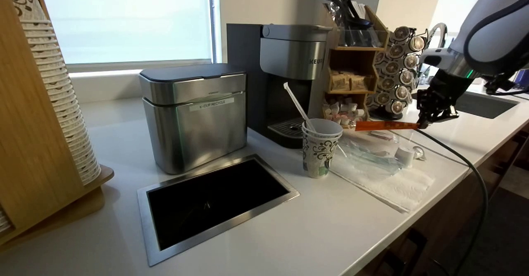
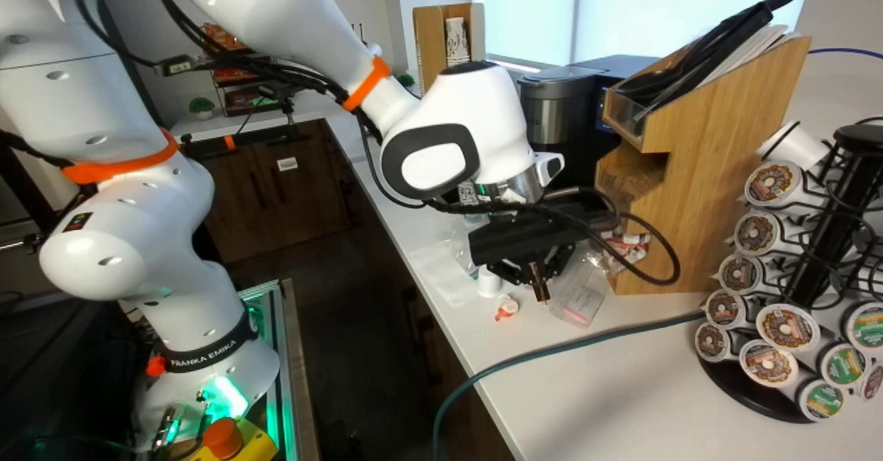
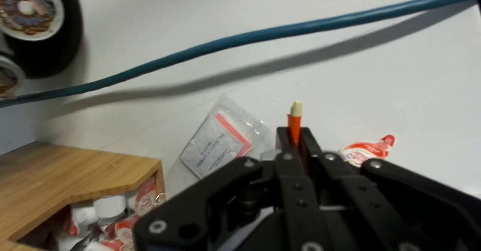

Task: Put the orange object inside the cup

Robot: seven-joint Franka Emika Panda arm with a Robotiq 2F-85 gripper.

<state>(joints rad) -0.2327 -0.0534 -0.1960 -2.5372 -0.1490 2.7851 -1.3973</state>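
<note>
The orange object [image 1: 386, 125] is a slim, flat, bright orange stick held nearly level above the counter. My gripper [image 1: 422, 123] is shut on one end of it. Its free end points toward the cup and sits to the right of it, about level with the rim in that exterior view. In the wrist view, the orange object [image 3: 294, 125] shows between the fingertips [image 3: 297, 136] with a pale wooden tip sticking out. The cup [image 1: 320, 152] is white with a grey printed pattern, upright, with a white wrapped straw in it. The cup is out of the wrist view.
A steel canister [image 1: 198, 123], coffee machine [image 1: 295, 57] and framed counter opening [image 1: 151, 226] are near the cup. A paper towel [image 1: 396, 189], plastic wrap [image 1: 372, 158] and small white tub [image 1: 405, 156] lie below the gripper. A blue-green hose [image 2: 572, 342], wooden organizer [image 2: 724, 192] and pod rack [image 2: 821, 261] are close by.
</note>
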